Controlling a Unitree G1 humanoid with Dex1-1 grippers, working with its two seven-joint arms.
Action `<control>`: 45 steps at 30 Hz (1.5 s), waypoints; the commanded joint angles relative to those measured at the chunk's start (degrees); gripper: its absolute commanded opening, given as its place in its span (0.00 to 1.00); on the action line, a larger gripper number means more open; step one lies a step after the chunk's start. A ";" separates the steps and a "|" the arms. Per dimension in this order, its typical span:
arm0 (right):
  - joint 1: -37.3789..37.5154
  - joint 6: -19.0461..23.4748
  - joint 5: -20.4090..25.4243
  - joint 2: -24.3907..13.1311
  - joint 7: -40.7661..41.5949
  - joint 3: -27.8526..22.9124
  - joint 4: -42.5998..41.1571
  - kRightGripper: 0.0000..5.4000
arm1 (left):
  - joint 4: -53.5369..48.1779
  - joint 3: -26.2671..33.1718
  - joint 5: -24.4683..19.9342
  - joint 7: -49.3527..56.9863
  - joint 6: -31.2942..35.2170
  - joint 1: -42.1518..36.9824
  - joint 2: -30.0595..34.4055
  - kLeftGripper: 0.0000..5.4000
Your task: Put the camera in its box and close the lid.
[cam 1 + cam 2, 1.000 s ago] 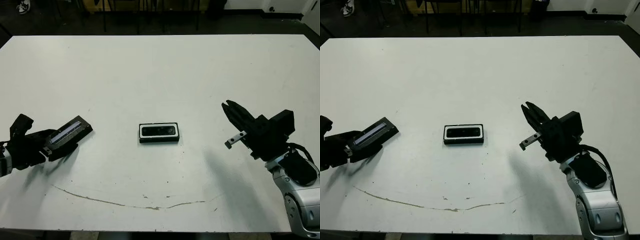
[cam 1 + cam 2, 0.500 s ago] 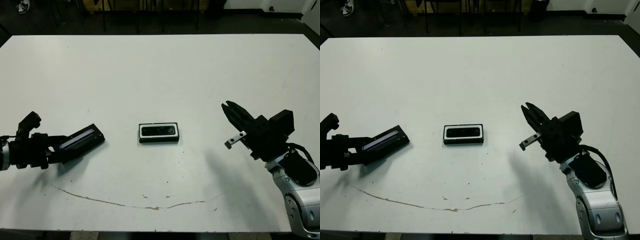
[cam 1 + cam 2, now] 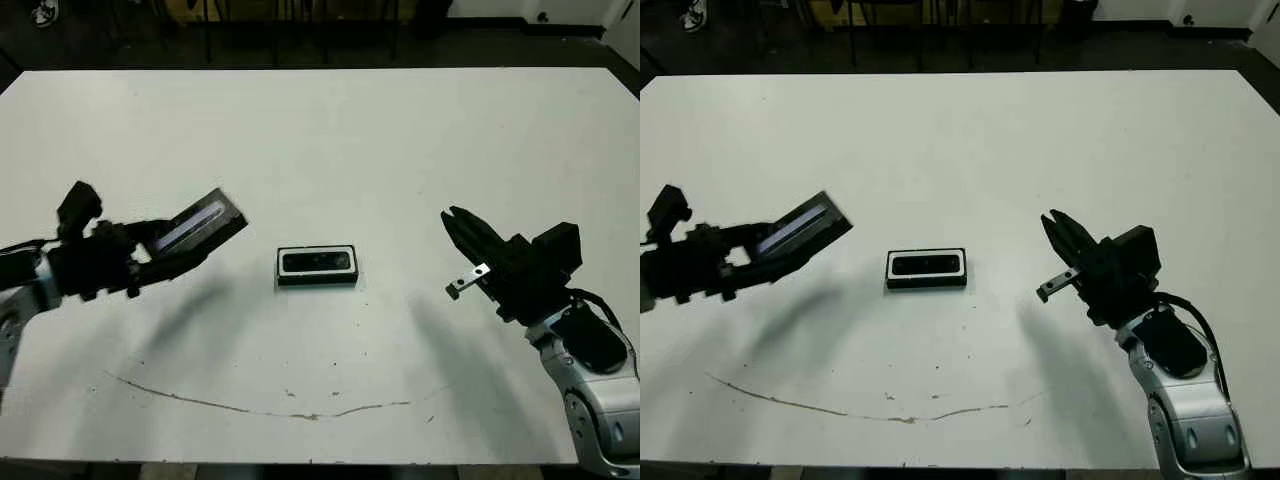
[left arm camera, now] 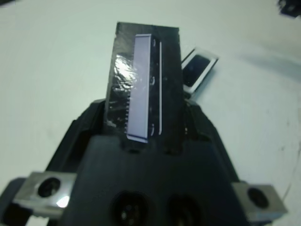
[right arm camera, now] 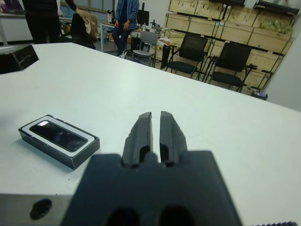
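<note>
The lid (image 3: 200, 222) is pinched between the fingers of the left gripper (image 3: 150, 255) and held tilted above the table (image 3: 320, 140), its pale strip facing up and its free end reaching past the fingertips toward the box (image 3: 318, 266). The box lies flat on the table beyond that free end, apart from the lid, with the camera (image 3: 318, 263) seated inside on the white lining. The right gripper (image 3: 462, 228) is held over the table on the box's other side, well apart from it, its fingers (image 5: 141, 133) pressed almost together on nothing.
</note>
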 commanded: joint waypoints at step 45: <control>0.35 4.32 1.34 -0.36 0.18 -0.25 1.78 0.00 | 34.10 -22.01 17.99 -23.67 -11.70 -22.57 -11.18 0.52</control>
